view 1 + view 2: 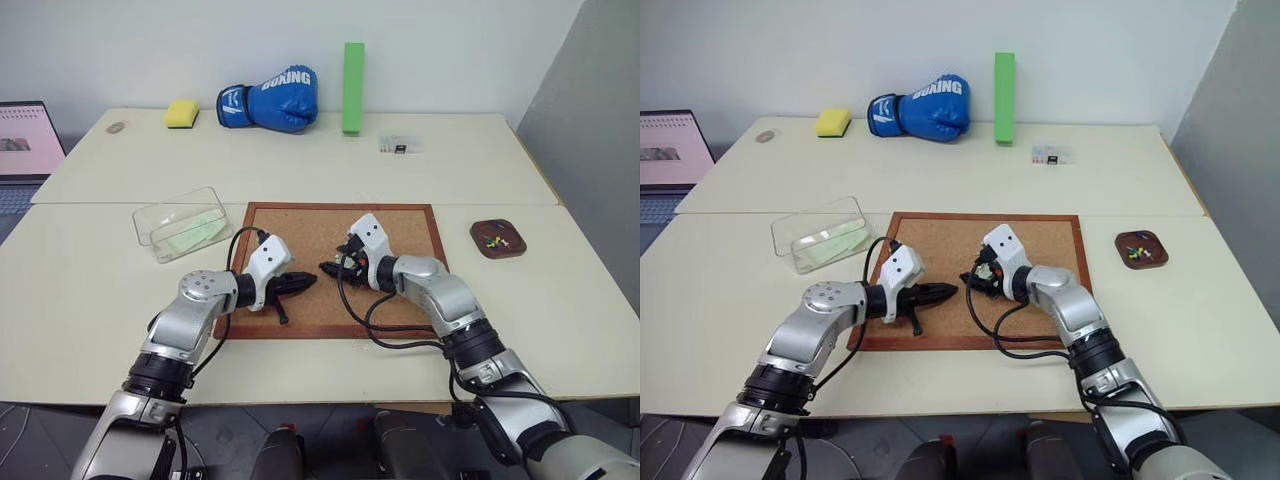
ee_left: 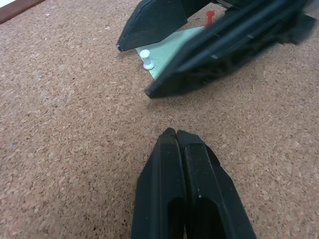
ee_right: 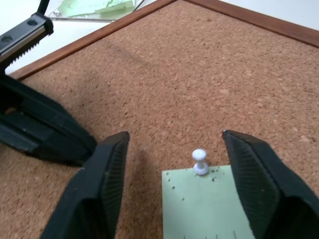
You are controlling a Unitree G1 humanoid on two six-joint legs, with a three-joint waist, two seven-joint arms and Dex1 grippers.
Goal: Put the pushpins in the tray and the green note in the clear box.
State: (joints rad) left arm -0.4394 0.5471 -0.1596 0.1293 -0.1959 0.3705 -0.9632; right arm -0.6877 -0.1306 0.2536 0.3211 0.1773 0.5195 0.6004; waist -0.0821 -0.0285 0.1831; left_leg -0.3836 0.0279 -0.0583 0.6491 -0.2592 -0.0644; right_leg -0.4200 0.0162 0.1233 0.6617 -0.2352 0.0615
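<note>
We see a wood-framed corkboard, grainy brown cork, flat on a cream table. One pale green note lies on the cork, thin paper, square-cut corner, held by one white pushpin at its edge; a red pushpin shows behind it in the left wrist view. So we count two pins at this note.

The right gripper has its two black, ribbed fingers spread apart, straddling the white pin and the note's corner, gripping nothing. The left gripper is clenched, fingers pressed flat together, empty, tip just over bare cork near the note.

The clear box is transparent plastic, low walls, rounded corners, left of the corkboard; pale green paper already lies inside, count unclear. The tray is a small glossy reddish-brown dish to the right of the board, with a few tiny coloured pins in it, too small to count.

At the far edge: one blue boxing glove marked "BOXING", one upright green block, one yellow sponge, one small clear labelled packet, text unreadable.
</note>
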